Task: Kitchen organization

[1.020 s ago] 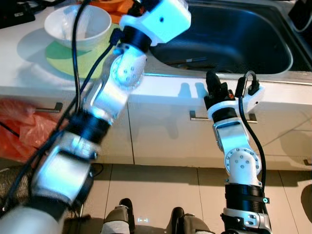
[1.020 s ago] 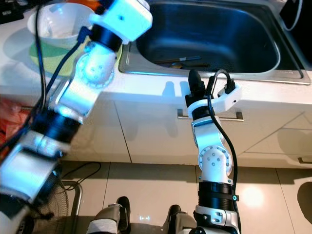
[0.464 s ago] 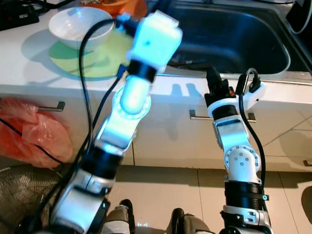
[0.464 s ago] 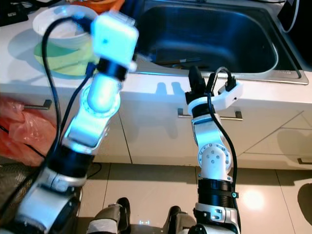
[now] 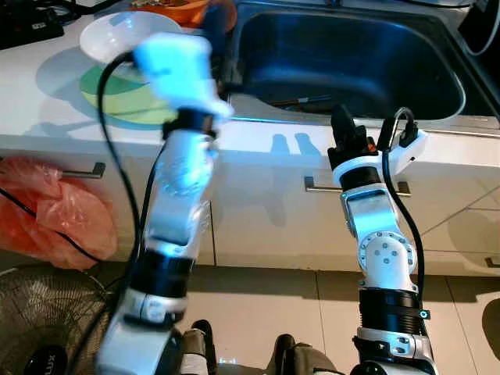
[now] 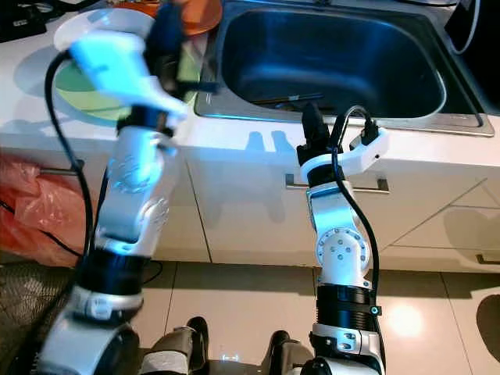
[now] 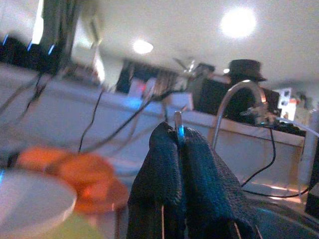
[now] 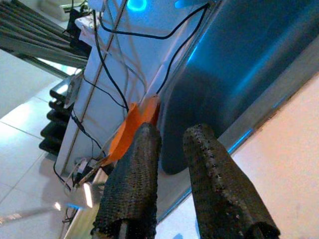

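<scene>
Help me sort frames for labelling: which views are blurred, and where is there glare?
Left and right eye views: the left arm is smeared by motion; the right arm, sink and white bowl look sharper. Left wrist view: soft throughout, ceiling lights blown out. Right wrist view: fingers sharp, blue sheen on the sink wall.

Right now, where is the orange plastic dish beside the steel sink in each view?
Left eye: orange plastic dish at top edge, left of stainless steel sink.
Right eye: same, top edge.
Left wrist: blurred, beside the fingers.
Right wrist: past the fingertips, against the sink.
Landmark: the sink.
</scene>
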Controlling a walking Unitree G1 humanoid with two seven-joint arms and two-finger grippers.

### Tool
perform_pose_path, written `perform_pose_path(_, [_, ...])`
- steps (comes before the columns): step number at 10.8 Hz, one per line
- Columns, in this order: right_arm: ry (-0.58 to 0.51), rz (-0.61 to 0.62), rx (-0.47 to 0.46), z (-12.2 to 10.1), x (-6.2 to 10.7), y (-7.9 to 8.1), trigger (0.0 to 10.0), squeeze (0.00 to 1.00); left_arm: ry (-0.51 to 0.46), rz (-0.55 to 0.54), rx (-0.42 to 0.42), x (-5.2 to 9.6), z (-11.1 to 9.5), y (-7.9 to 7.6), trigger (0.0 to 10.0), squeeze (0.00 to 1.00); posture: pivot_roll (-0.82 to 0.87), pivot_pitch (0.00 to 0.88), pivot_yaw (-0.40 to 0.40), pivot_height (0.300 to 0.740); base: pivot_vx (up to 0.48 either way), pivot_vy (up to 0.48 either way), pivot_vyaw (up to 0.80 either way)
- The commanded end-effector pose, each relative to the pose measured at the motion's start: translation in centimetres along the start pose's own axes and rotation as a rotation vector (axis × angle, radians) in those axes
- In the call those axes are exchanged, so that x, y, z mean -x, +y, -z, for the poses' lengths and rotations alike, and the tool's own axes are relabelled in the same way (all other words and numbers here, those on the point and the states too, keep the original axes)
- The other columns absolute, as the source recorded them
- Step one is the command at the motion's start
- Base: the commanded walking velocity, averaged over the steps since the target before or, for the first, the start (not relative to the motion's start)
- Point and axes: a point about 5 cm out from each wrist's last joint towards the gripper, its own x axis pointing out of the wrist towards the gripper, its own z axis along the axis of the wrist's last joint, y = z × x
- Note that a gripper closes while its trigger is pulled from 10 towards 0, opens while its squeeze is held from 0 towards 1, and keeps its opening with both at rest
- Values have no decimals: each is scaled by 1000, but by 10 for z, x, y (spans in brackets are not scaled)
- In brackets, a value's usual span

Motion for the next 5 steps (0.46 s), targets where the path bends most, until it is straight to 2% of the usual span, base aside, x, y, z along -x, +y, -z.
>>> perform_pose_path(1, [-18, -44, -46, 5, -5, 13, 10000, 0, 5, -11, 55, 3, 0, 4, 10000, 0, 103, 179, -53, 740, 0, 0, 0])
perform_pose_path(3, [-22, -43, -38, 3, -5, 11, 10000, 0, 57, -25, 126, 13, 9, 12, 10000, 0, 104, 182, -52, 740, 0, 0, 0])
perform_pose_path(5, [-26, -45, -37, 3, -4, 9, 10000, 0, 86, -66, 243, 22, 15, 25, 10000, 0, 106, 186, -57, 740, 0, 0, 0])
